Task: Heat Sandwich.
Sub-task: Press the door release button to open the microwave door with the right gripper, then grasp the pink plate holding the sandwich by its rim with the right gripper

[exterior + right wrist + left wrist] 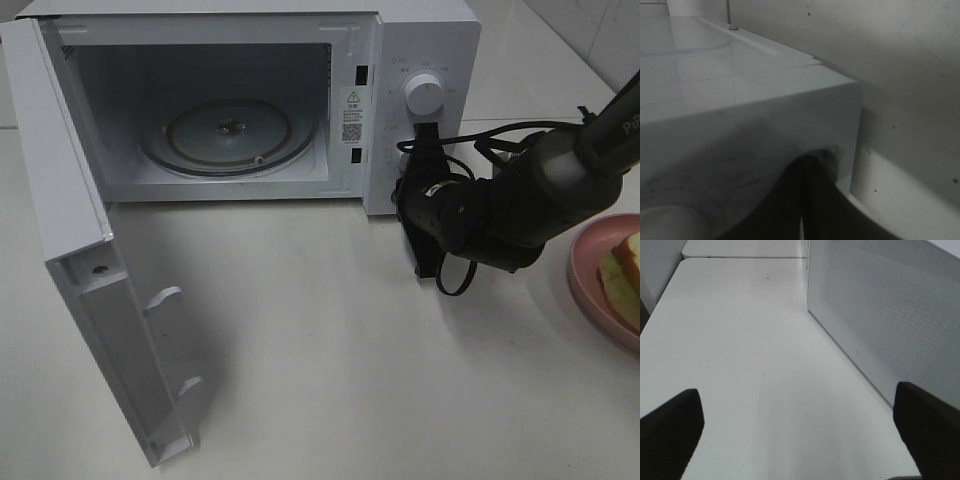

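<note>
White covers nearly everything here: the desk [330,340], and the microwave [445,40] with its door [70,200] swung wide to the left, baring a glass turntable [230,135] in the cavity. The sandwich [625,275] lies on a pink plate [590,270] at the desk's far right, well apart from the microwave. The picture's edge cuts both. What shows of the sandwich runs from the far side toward the near side, its orange-brown crust at the far end and the pale part nearer. Its full long axis cannot be told.

The right gripper [425,140] points away from the camera at the microwave's control panel, just below the round knob [423,95]. In the right wrist view its dark jaws are pressed together with nothing between them [802,205], close against a rounded white corner.

The left gripper [800,435] shows only in its own wrist view. Its black fingers [670,425] are spread wide over bare desk beside a perforated white panel, gripping nothing.
</note>
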Robot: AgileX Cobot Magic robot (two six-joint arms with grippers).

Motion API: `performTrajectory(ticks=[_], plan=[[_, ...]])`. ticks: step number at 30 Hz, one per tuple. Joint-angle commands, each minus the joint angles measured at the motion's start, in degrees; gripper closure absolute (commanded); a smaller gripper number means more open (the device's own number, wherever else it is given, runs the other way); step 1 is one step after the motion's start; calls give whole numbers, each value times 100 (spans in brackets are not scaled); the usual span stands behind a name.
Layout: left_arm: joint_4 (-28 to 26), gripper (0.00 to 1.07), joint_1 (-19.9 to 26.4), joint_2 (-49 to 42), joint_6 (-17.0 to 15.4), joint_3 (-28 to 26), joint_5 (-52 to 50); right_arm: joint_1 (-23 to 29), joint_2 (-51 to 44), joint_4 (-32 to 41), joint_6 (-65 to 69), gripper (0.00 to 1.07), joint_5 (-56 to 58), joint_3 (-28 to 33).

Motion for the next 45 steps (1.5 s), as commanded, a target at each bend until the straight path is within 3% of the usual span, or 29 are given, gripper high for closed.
performTrajectory(ticks=[1, 14, 28, 37, 45], plan=[[-17, 9, 6, -149, -6, 23, -34, -92, -304, -235, -143, 106, -476, -29], [-17, 9, 6, -149, -6, 23, -34, 46, -378, -447, -132, 105, 292, 63], [-17, 9, 6, -149, -6, 23, -34, 109, -980, -602, -275, 104, 539, 1054], [-17, 9, 6, -149, -6, 23, -34, 109, -1845, -1197, -888, 102, 1604, 1467], [-17, 9, 6, -149, -6, 23, -34, 109, -2607, -2160, -2527, 99, 3358, 1478]])
